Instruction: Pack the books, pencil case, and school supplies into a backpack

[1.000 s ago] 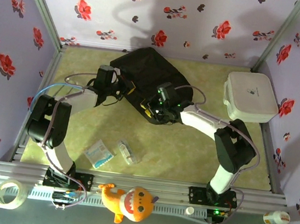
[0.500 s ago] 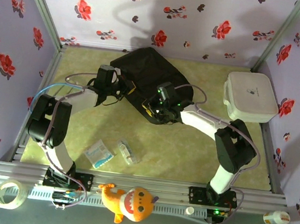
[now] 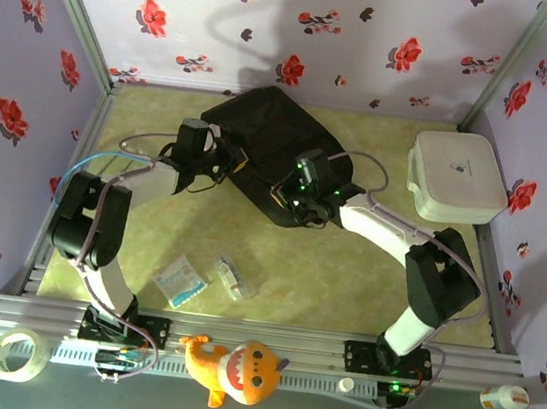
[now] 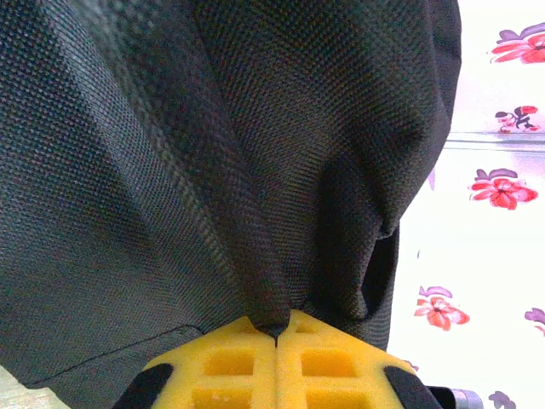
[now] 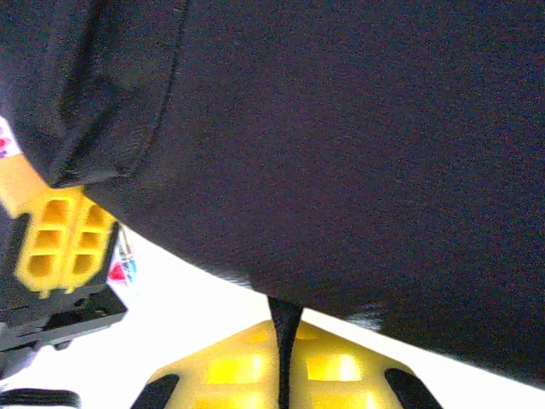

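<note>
Unzipping the large black soft fabric backpack (image 3: 263, 128) is, I judge, the current step. Left pincer (image 4: 274, 332): fully closed, pinching a fabric fold. Right pincer (image 5: 285, 328): closed on a thin black zipper pull, near the left. Next, I draw the zipper pull to the right while the left pincer holds still. The small clear plastic pencil case (image 3: 233, 276) lies nearer my base than both pincers.

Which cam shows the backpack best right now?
Top external: nearly the whole backpack, outline included. Left wrist gives close-up fabric, a fold pinched in the left gripper; right wrist likewise, a thin zipper pull pinched in the right gripper.
</note>
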{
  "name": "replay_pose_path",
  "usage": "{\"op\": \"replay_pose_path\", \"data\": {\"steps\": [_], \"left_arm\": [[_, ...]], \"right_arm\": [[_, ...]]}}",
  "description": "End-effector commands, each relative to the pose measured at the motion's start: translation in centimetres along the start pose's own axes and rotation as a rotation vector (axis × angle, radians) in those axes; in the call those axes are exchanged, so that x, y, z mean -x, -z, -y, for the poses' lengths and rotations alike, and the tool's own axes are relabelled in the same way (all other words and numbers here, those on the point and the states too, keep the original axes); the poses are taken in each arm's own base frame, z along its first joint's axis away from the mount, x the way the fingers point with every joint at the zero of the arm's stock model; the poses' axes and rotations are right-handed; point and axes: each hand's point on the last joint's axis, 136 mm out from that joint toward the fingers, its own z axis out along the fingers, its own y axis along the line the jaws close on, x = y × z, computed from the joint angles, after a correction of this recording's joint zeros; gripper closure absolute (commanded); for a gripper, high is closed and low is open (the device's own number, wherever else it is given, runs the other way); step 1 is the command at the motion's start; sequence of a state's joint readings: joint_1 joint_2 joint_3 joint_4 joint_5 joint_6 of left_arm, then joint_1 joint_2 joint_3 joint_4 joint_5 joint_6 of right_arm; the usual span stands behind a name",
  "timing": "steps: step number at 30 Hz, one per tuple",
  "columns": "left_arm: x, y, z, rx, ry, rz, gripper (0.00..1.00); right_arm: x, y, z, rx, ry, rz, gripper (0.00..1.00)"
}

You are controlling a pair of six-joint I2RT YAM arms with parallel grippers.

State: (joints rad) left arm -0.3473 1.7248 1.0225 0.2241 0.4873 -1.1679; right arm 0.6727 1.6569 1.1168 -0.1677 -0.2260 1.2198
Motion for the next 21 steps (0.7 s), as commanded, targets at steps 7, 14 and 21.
{"op": "replay_pose_path", "data": {"steps": [7,14,21], "left_arm": [[0.2,-0.4,2.5,-0.075,-0.074,-0.021,1.0],[0.6,-0.5,2.2,-0.067,-0.074,-0.016,1.0],[1.0,-0.6,1.5,-0.053,-0.064,-0.012,1.0]], "right_arm": [[1.0,3.0,4.0,-0.121,0.074,0.079,1.0],[1.9,5.3,7.4,-0.228,0.083,0.141,1.0],[3.5,8.7,10.4,-0.323,0.08,0.237,1.0]]}}
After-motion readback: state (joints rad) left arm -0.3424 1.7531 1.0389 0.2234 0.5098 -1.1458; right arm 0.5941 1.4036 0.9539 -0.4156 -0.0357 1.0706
